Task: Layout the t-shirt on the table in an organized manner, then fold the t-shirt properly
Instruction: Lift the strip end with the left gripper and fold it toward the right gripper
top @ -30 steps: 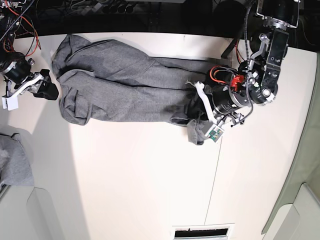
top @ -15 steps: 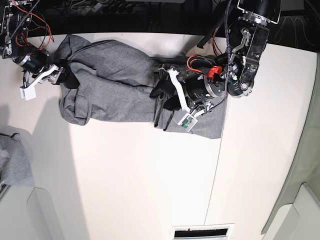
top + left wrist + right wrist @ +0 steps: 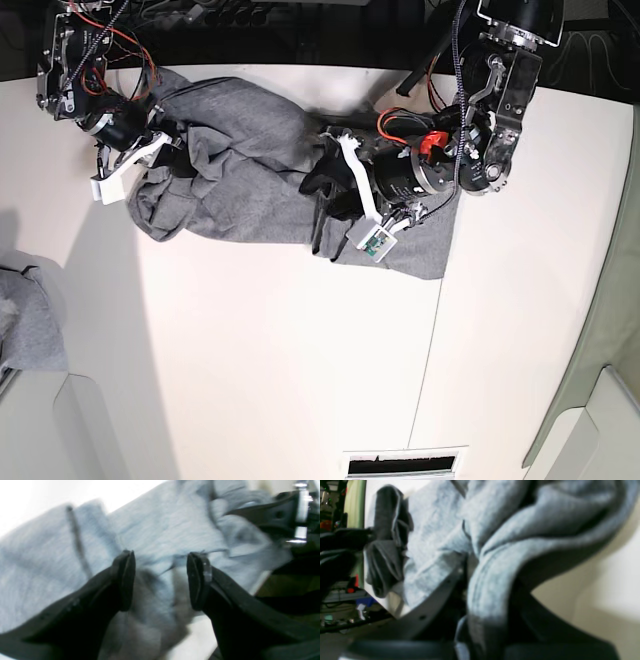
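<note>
The base camera looked straight down from high above the broad white counter (image 3: 300, 380), taking in both arms and the whole wrinkled heather-grey cotton t-shirt (image 3: 240, 170). The left wrist camera sat just behind the left tool (image 3: 160, 580), facing along its two black fingers (image 3: 125, 580) at the cloth, very near and blurred. The right wrist camera was pressed against folds of the same shirt (image 3: 495, 542). All three views shared that grey fabric.
</note>
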Tool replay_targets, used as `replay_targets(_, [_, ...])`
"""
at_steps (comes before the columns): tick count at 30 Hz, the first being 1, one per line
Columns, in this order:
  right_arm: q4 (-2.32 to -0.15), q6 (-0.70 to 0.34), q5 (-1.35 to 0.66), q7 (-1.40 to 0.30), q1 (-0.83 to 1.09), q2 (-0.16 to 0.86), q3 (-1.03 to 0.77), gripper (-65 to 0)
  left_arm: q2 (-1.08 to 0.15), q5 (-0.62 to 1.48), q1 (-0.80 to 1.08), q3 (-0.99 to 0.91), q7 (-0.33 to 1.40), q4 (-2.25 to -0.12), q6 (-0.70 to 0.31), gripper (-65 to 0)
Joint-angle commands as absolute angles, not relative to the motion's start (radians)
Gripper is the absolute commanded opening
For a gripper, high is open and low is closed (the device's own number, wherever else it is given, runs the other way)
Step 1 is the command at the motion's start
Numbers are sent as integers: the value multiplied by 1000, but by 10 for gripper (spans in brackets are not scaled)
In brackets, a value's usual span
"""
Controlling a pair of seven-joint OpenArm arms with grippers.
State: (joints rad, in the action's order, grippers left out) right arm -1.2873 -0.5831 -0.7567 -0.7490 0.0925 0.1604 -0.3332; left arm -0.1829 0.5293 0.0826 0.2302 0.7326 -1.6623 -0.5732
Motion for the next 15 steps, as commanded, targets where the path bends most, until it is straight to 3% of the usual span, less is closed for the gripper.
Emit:
replay_targets(1, [-1300, -591, -755, -729, 66, 172, -344, -650, -183, 568, 67, 220, 709, -1706, -611, -309])
replay_targets(7, [-1303, -591, -739, -730, 22, 218, -435, -650, -184, 621, 72, 178, 756, -1735, -619, -309])
replay_targets(15, [-1303, -586, -741, -731, -70, 423, -480, -650, -183, 632, 90, 27, 764, -1735, -625, -308])
